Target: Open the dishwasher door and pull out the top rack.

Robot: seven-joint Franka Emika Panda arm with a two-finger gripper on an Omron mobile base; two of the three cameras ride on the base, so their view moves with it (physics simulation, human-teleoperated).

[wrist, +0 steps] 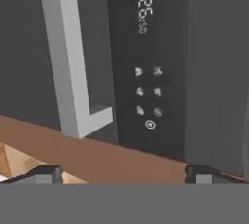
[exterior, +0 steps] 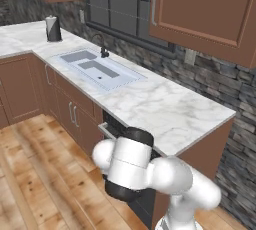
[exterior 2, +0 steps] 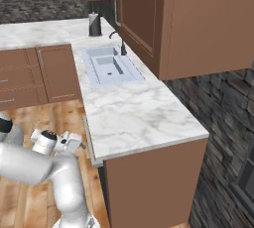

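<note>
Two-finger dark-tipped gripper [wrist: 123, 173] spread apart, gripping nothing, facing flat dark grey dishwasher door [wrist: 24, 47] (shut). Long silver bar handle [wrist: 65, 62] sitting ahead, toward one fingertip, untouched. Door opening and rack pull both remaining.

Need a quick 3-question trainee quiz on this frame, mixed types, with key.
1. True or false: in the hand view the gripper is shut on the silver bar handle.
2. On the dishwasher door, the control strip shows: A) a lit number readout B) a blank screen C) a dial.
3. Fill in: the faucet stands at the ___ set in the marble counter.

Key: 1 false; 2 A; 3 sink.
</note>
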